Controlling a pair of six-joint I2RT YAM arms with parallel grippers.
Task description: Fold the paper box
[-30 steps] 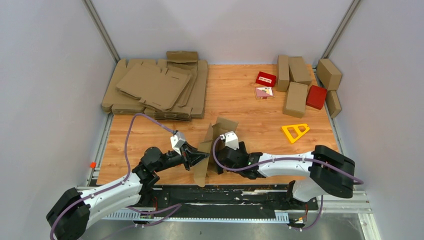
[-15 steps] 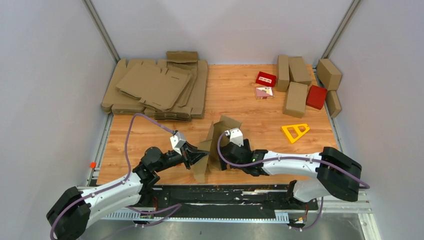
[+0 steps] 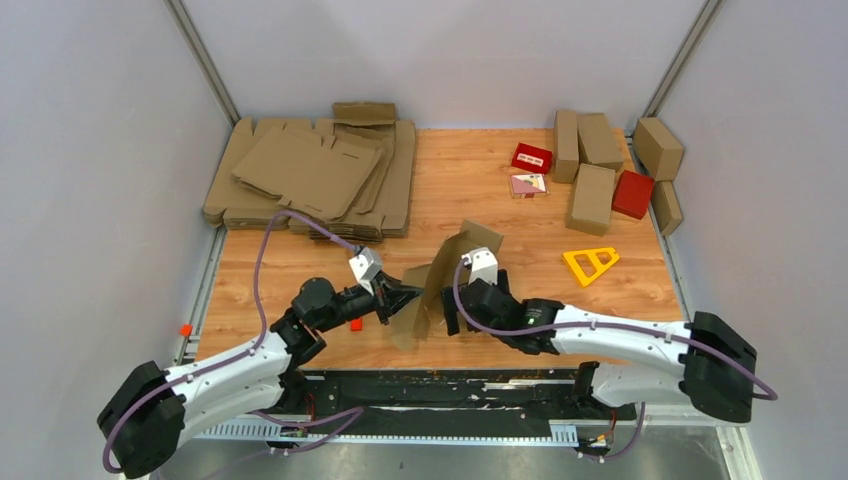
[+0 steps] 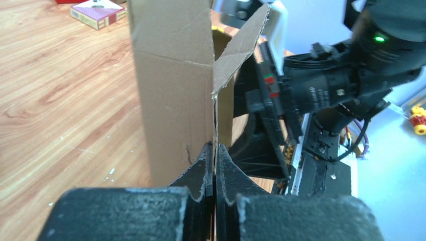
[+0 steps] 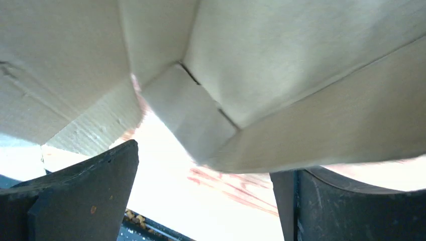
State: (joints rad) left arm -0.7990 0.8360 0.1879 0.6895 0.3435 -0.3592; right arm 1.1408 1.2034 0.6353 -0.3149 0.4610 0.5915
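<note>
The left gripper is pinching an edge of the box. The box stands upright and half-folded at the near middle of the table, between the two arms. The right gripper is spread wide just beside it, with cardboard panels close above its fingers.

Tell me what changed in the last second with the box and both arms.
The left gripper, shut on the paper box, carried it away from the bases; the box now leans further right. The open right gripper followed alongside, its arm stretching out. The flat cardboard stack, folded cartons and yellow triangle stayed put.
</note>
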